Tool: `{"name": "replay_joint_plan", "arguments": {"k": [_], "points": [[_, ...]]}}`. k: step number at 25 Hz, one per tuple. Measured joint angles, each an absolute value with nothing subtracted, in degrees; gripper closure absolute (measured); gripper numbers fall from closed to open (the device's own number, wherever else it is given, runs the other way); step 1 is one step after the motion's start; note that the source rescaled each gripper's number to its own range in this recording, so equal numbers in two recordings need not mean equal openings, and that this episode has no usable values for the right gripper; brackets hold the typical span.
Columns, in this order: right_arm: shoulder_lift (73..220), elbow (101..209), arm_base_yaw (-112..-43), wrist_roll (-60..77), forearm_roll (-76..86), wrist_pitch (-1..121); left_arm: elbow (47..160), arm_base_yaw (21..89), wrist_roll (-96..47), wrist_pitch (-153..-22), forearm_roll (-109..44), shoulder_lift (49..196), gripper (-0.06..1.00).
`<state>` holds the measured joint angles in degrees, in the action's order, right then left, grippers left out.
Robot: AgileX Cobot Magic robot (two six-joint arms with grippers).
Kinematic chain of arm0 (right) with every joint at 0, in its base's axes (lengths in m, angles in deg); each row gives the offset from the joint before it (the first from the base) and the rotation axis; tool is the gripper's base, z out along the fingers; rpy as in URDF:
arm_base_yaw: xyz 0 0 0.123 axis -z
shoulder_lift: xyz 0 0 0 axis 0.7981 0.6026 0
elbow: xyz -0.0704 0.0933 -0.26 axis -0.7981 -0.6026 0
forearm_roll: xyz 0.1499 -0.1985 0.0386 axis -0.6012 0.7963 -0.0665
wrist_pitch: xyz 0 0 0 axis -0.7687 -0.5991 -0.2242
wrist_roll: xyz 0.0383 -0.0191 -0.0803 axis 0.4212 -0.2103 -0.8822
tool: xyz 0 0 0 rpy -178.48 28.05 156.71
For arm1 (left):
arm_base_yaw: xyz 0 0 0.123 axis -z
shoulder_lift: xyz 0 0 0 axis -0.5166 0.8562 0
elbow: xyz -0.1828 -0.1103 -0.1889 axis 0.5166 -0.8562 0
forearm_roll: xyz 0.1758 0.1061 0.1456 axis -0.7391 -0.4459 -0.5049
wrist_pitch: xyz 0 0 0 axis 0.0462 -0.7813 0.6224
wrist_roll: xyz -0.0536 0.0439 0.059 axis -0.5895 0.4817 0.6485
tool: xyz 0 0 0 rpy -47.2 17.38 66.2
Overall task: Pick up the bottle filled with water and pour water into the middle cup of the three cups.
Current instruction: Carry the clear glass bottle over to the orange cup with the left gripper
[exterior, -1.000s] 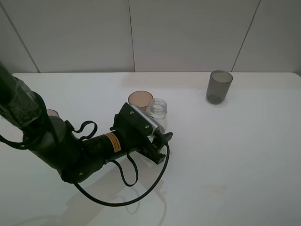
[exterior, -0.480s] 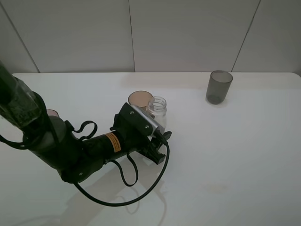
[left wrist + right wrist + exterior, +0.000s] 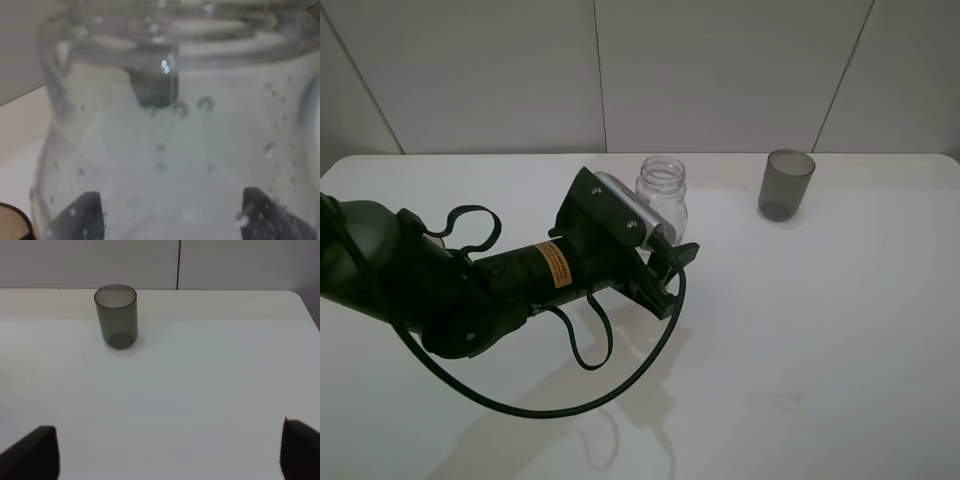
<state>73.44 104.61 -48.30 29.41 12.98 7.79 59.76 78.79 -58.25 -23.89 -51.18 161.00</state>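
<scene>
My left gripper is shut on the clear capless bottle and holds it upright above the table. In the left wrist view the bottle fills the frame, with water drops on its wall and a fingertip on either side. Only a sliver of the amber-brown middle cup shows, at that view's corner beside the bottle; the arm hides it in the exterior high view. The pinkish cup is hidden. The smoky grey cup stands at the back right. My right gripper is open and empty, facing the grey cup.
The left arm and its black cable loop stretch across the left half of the white table. A tiled wall runs behind the table's far edge.
My left gripper has lifted the bottle off the table and raised it almost straight up. The arm now covers the amber and pinkish cups. The grey cup has not moved.
</scene>
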Motion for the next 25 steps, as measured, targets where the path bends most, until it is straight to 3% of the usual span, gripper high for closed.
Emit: {"name": "replay_joint_plan", "arguments": {"k": [11,19,25], "points": [[73.4,104.6,-48.3,29.4,13.0,7.8,59.6,78.5,-58.3,-51.9,-56.3,140.1,0.93],[73.4,104.6,-48.3,29.4,13.0,7.8,59.9,70.3,-66.5,-67.1,-66.8,128.8,0.93],[73.4,104.6,-48.3,29.4,13.0,7.8,59.9,66.4,-73.2,-71.6,-76.6,127.3,0.93]]}}
